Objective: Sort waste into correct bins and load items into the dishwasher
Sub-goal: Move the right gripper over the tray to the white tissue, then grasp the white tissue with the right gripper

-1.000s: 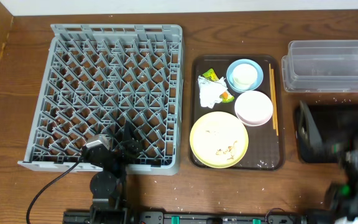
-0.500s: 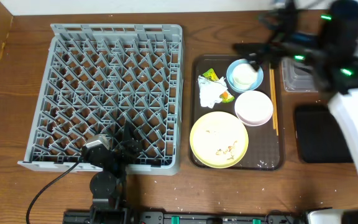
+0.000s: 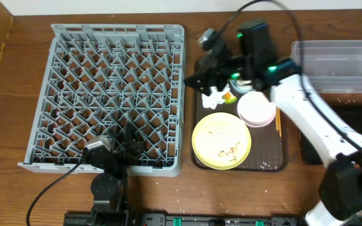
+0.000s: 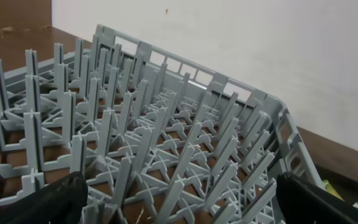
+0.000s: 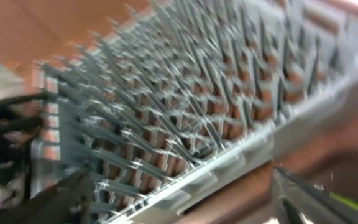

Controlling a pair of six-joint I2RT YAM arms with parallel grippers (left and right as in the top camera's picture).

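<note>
Overhead: one square grey plastic dish rack (image 3: 118, 94) beside one dark-brown tray (image 3: 269, 162) bearing one round yellow plate (image 3: 221, 141), one pale pink-white bowl (image 3: 257, 108) and one crumpled white paper napkin (image 3: 213, 98); right gripper (image 5: 182, 199) spread wide near the napkin, left gripper (image 4: 182, 202) spread over the rack

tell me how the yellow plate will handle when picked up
The yellow plate looks rigid, so it should hold shape. It lies flat on the tray, so its thin rim may be hard to pinch. Tilted, its crumbs would likely slide off.
</note>
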